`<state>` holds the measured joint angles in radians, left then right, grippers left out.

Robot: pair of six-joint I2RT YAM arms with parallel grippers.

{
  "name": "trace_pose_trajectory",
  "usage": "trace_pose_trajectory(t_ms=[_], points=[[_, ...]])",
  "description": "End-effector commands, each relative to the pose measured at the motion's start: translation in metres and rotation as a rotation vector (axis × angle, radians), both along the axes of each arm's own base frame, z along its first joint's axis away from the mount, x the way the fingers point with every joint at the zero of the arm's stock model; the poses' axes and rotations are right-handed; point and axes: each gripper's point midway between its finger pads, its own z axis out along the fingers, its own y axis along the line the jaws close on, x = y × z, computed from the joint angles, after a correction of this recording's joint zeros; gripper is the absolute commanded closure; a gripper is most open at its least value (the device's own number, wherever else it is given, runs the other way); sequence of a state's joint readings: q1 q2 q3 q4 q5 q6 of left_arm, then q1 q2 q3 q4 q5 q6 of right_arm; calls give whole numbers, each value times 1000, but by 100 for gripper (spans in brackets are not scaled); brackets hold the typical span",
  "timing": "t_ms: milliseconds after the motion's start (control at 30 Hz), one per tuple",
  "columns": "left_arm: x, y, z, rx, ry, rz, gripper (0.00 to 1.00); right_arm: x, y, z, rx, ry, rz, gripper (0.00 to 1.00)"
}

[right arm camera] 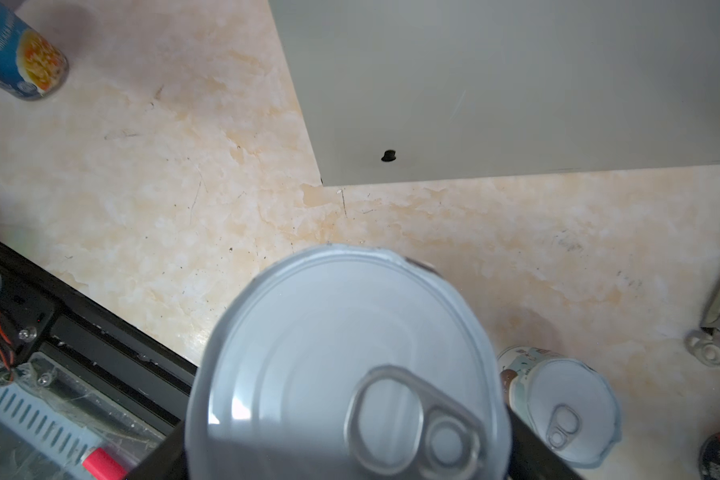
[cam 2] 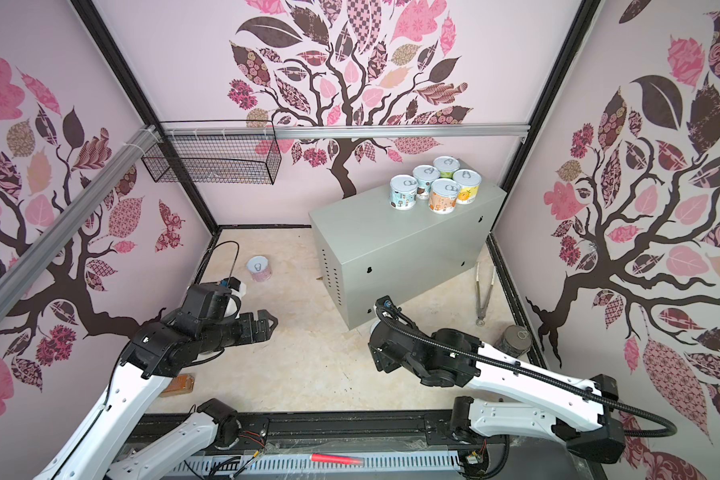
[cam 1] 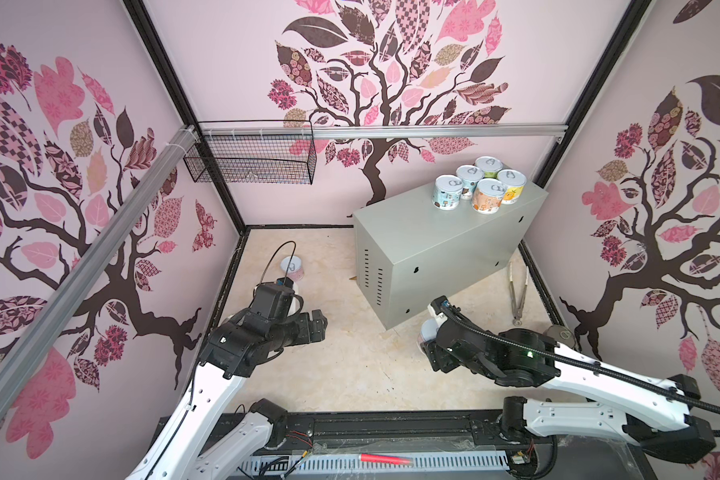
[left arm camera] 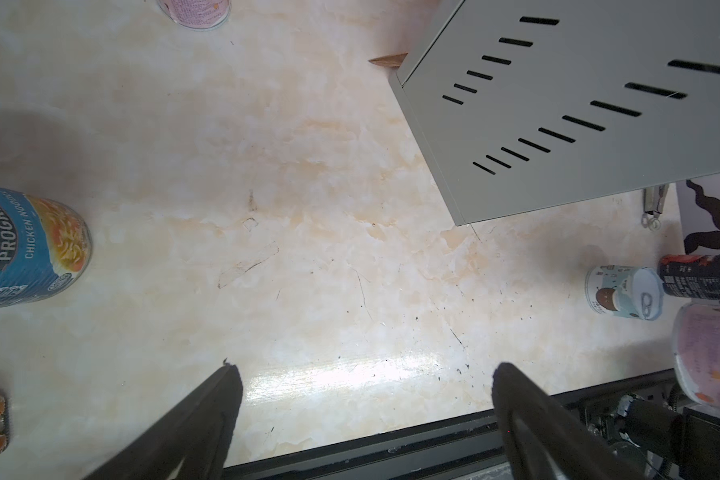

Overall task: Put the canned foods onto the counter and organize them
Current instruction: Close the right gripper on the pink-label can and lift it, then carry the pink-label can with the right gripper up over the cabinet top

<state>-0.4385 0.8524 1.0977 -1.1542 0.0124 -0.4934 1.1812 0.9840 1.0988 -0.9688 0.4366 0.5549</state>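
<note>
Atop counter (cam 1: pixel 433 249), cans (cam 1: pixel 488 195), left end effector (left arm camera: pixel 366 370) spread, right end effector (right arm camera: pixel 346 455) seemingly pinching can (right arm camera: pixel 341 353)

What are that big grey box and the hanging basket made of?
Grey box: looks like painted sheet metal, matt; folded edges and punched vent slots suggest it. Basket: thin black wire mesh, probably coated steel; fine crossing strands form a see-through grid.
</note>
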Motion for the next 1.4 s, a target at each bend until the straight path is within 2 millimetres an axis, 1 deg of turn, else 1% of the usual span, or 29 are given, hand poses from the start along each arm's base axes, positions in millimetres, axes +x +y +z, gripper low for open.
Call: trace_pose_trajectory(t_ms=[0, 133, 233, 367, 467, 700, 767, 900, 967, 1100, 1200, 1300, 1367], points=[[-4, -4, 19, -17, -11, -32, 2, 7, -26, 52, 38, -99, -67, 44], [-2, -9, 25, -33, -7, -45, 2, 8, -42, 84, 37, -151, -93, 44], [-1, -12, 29, -54, -12, -50, 2, 9, -48, 106, 47, -174, -103, 44], [0, -16, 30, -69, -13, -58, 2, 11, -48, 130, 63, -200, -103, 43], [2, -17, 30, -66, -18, -69, 2, 17, -49, 145, 43, -224, -111, 43], [10, -27, 30, -86, -31, -106, 2, 38, -46, 174, -26, -269, -139, 42], [12, -30, 32, -93, -45, -120, 2, 48, -43, 178, -32, -266, -150, 42], [18, -35, 34, -83, -63, -156, 2, 77, -44, 182, -8, -237, -186, 43], [18, -35, 34, -75, -78, -170, 2, 90, -44, 182, -17, -228, -202, 43], [17, -33, 32, -76, -116, -173, 2, 115, -43, 187, -38, -230, -236, 43], [16, -32, 26, -79, -124, -171, 2, 136, -48, 190, -18, -213, -270, 43], [16, -32, 24, -83, -143, -168, 2, 153, -55, 190, -17, -209, -313, 43], [17, -31, 23, -92, -160, -161, 2, 165, -60, 184, -28, -194, -337, 43]])
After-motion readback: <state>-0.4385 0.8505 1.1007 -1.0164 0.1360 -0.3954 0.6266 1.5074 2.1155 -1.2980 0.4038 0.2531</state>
